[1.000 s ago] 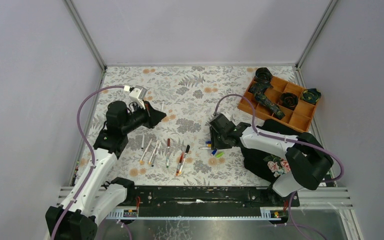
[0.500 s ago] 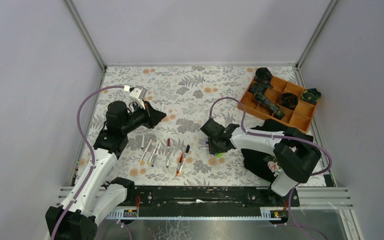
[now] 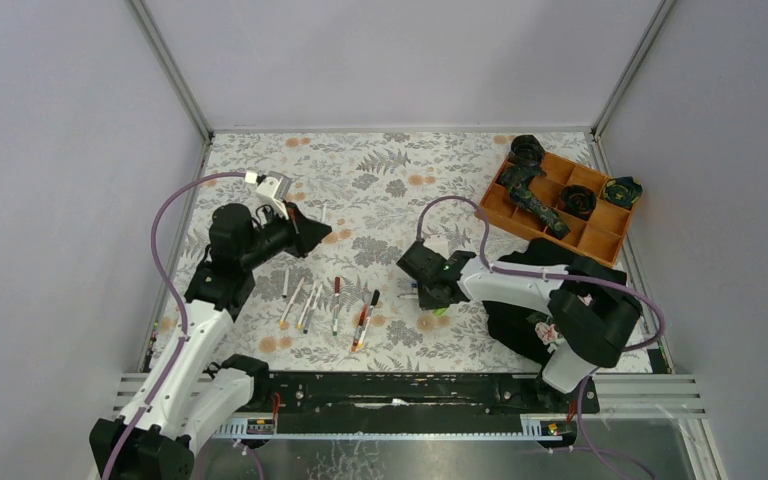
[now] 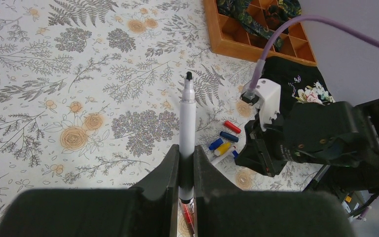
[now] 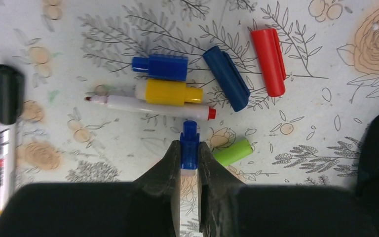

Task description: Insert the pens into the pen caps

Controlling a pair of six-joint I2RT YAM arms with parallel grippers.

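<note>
Right wrist view shows my right gripper (image 5: pixel 189 148) closed on a small blue cap (image 5: pixel 189 134), with the cap's narrow end poking out past the fingertips, low over the flowered counter (image 5: pixel 325 29). Just beyond it a white pen with red ends (image 5: pixel 148 105) lies crosswise. A yellow cap (image 5: pixel 170 92) lies right alongside that pen's far side, and a ribbed blue cap (image 5: pixel 160 67) sits just behind the yellow one. To the right of those I see a dark blue cap (image 5: pixel 226 78) and a red cap (image 5: pixel 268 61), near each other but apart. A green cap (image 5: pixel 233 152) lies just right of my fingers. At the left edge there is a pen with a black cap (image 5: pixel 6 113), blurred.

On the left wrist view my left gripper (image 4: pixel 186 163) is clamped on a white pen with a black tip (image 4: pixel 187 116), the tip pointing away from the gripper.

From the top external view, more pens (image 3: pixel 336 303) lie in a loose row on the near half of the counter, between the two arms and left of the cap cluster. An orange tray (image 3: pixel 592 243) sits at the far right corner.
</note>
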